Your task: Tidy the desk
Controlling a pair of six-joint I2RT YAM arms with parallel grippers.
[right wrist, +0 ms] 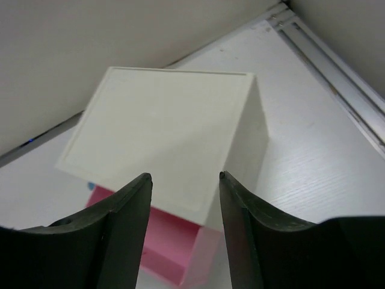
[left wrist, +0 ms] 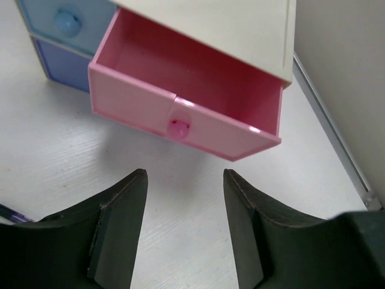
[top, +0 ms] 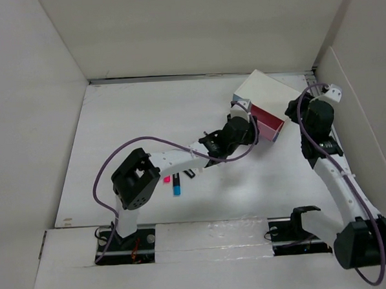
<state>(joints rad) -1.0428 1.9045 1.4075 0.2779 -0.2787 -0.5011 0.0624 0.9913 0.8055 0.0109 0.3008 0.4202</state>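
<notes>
- The desk [top: 115, 135] fills the top view, walled in white. Near the left arm's base a small pink piece [top: 167, 179] and a blue-ended stick [top: 176, 186] lie loose, well apart from the storage box.
- The left gripper [left wrist: 183, 180] is released, its fingers spread with nothing between them. It hovers just in front of the pink drawer [left wrist: 150, 102], which is pulled out; the part of its inside that shows is bare.
- Risk: the drawer juts well out, so an arm swinging toward the loose pieces could clip it, knocking it shut or skewing the box.
- The white box [right wrist: 162, 132] sits at the desk's back right corner. The right gripper [right wrist: 185, 180] hangs above its lid, also released and grasping nothing.
- Risk: nothing steadies the box, so any push on the drawer could slide it toward the wall.
- Only the top view shows all the loose pieces.
- Only the left wrist view shows the drawer's knob [left wrist: 178, 127] and a blue drawer [left wrist: 66, 24] beside it.
- The right wrist view shows the bare lid, with pink peeking out below.
</notes>
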